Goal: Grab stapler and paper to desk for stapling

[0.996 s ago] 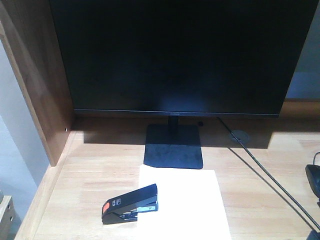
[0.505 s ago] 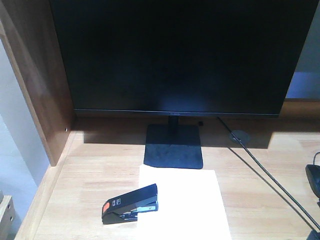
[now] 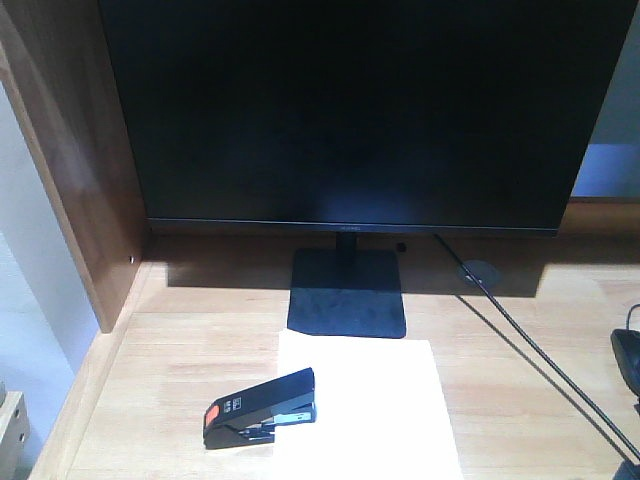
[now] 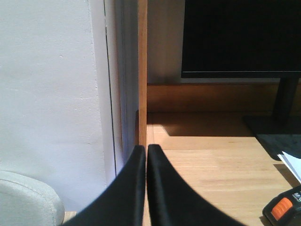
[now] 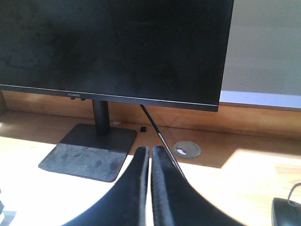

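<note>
The black stapler [image 3: 260, 408] with its orange-red patch lies on the desk [image 3: 180, 340], its right end resting on the left edge of the white paper [image 3: 370, 410]. The paper lies flat in front of the monitor base. In the left wrist view my left gripper [image 4: 146, 148] is shut and holds nothing; it hangs near the desk's left side panel, with the stapler [image 4: 284, 209] and a corner of the paper [image 4: 292, 162] at the lower right. My right gripper [image 5: 150, 149] is also shut and empty, in front of the monitor stand. Neither gripper shows in the front view.
A big black monitor [image 3: 350, 110] on a flat base [image 3: 348, 292] fills the back of the desk. A black cable [image 3: 530, 350] runs from it to the front right, past a round grommet [image 3: 478, 272]. A black mouse [image 3: 628, 360] sits at the right edge. A dark wooden side panel [image 3: 70, 150] walls the left.
</note>
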